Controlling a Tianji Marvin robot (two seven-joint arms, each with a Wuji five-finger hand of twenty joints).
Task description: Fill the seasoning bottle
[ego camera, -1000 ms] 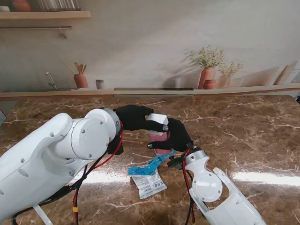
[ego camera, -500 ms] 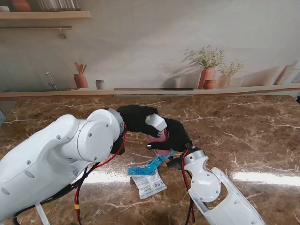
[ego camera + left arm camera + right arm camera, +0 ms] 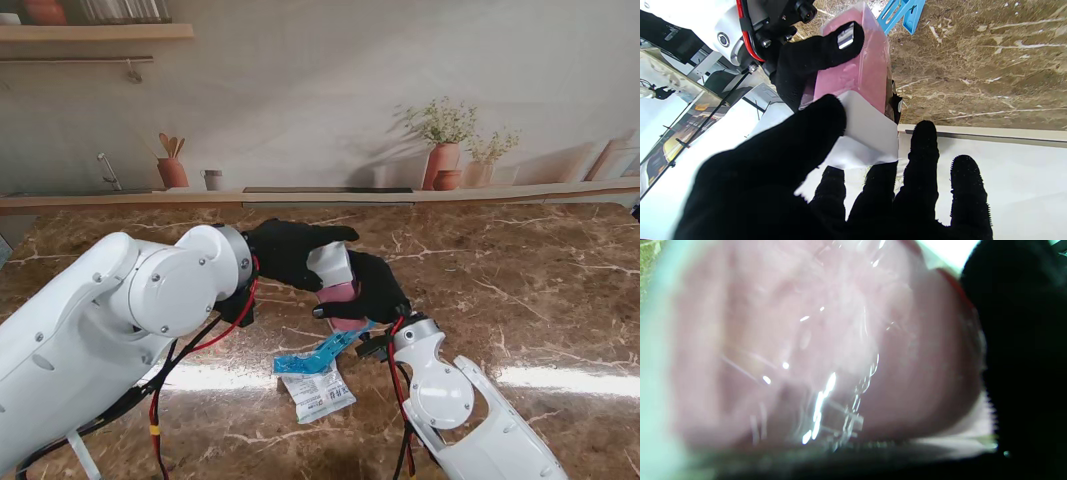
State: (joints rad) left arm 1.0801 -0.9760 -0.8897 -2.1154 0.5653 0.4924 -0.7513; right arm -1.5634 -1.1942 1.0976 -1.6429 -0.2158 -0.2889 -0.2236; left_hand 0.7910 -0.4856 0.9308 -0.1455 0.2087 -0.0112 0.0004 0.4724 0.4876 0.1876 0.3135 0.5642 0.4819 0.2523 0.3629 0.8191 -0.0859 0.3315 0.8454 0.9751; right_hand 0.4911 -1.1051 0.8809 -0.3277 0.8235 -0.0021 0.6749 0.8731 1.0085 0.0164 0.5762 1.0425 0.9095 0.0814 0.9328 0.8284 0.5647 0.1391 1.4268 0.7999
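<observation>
The seasoning bottle [image 3: 341, 293] is a clear square container with pink contents, held above the table. My right hand [image 3: 378, 288] is shut around its body, thumb across the pink wall [image 3: 860, 73]. Its white lid [image 3: 331, 264] sits tilted at the top. My left hand [image 3: 288, 250] reaches in from the left, with its thumb [image 3: 800, 143] and fingers open around the lid. The right wrist view is filled by the blurred pink bottle [image 3: 823, 356], with a black finger [image 3: 1023, 340] beside it.
A blue torn packet [image 3: 322, 354] lies just nearer to me than the bottle, and a white printed sachet [image 3: 318, 392] lies nearer still. The blue packet [image 3: 903, 13] also shows beside the bottle. A ledge with pots [image 3: 443, 160] runs along the table's far edge.
The white lid has turned a little on top of the bottle. My left forearm has shifted slightly left. The right hand and bottle stayed put.
</observation>
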